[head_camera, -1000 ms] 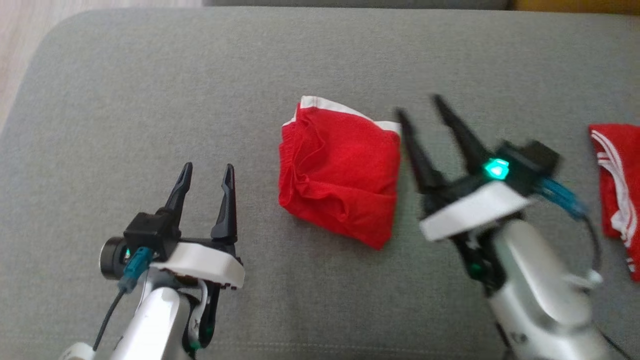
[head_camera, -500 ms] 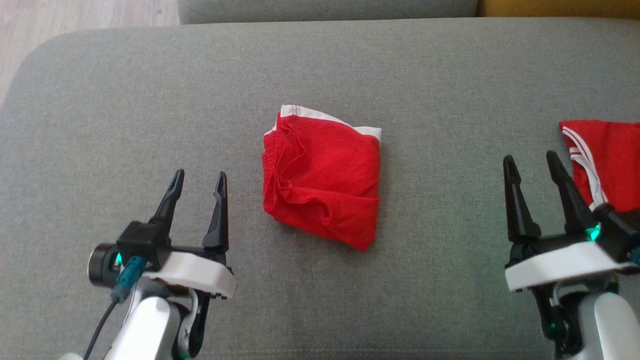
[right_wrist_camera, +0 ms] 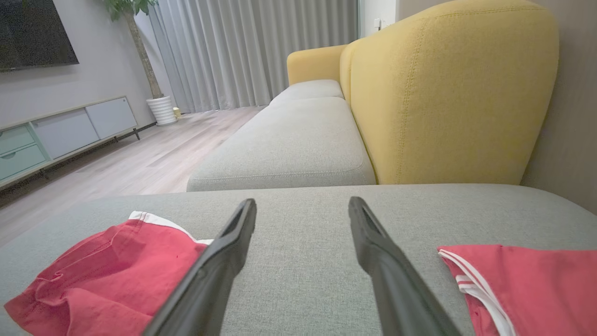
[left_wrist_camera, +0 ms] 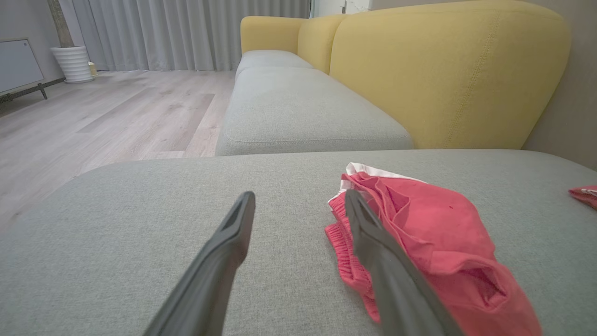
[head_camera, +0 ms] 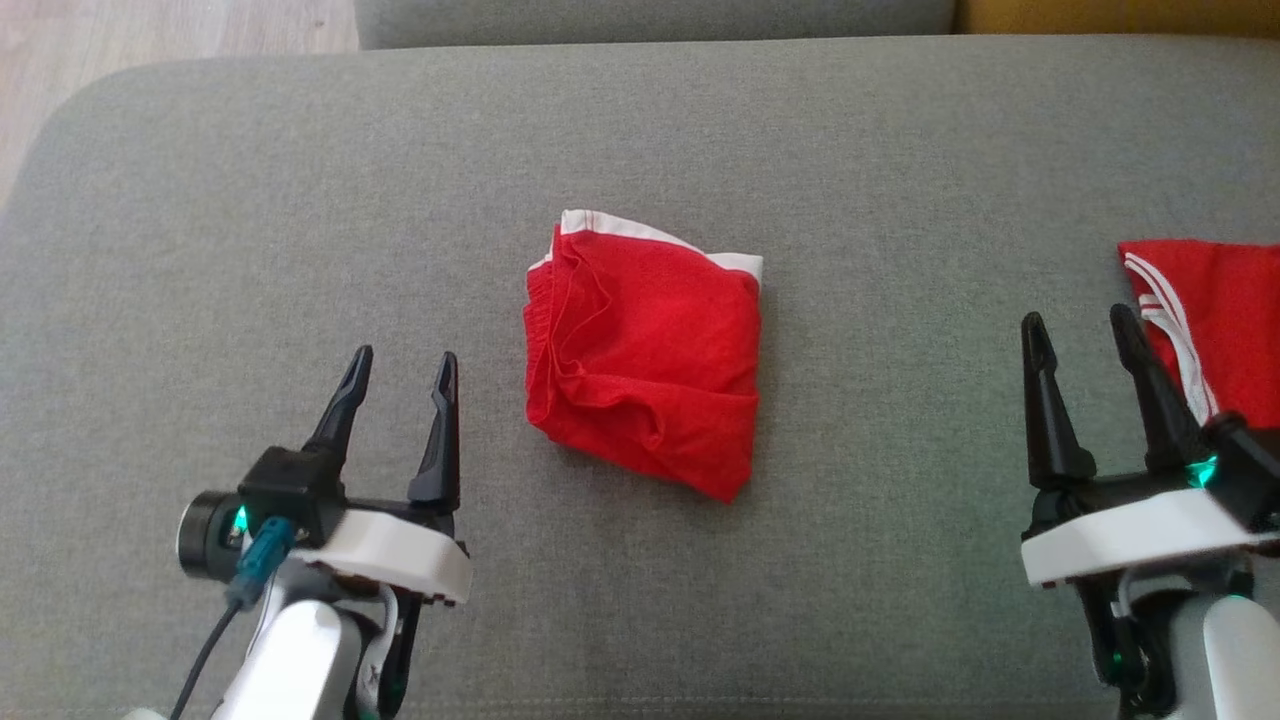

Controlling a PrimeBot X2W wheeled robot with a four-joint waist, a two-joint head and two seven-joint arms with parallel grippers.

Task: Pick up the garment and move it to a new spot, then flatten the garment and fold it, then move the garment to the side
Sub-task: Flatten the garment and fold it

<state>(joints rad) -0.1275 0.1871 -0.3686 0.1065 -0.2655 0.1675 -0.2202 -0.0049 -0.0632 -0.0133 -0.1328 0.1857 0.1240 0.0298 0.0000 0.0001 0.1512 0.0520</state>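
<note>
Now, head view: left gripper (head_camera: 405,356) at 8 o'clock, its 2 fingers spread, holding nothing, over the grey cushion (head_camera: 640,130). Folded red garment (head_camera: 645,360) with white trim lies at centre, at that gripper's 2 o'clock, apart from both grippers. Right gripper (head_camera: 1076,316) at 4 o'clock, fingers parted, empty. Second red garment (head_camera: 1225,320), white-striped, at 3 o'clock, just beside its right finger.

soft even daylight, sharp pics

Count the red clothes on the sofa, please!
2. A folded red garment lies central on the sofa; a striped red garment at the head view's right edge, partly cut off.
</note>
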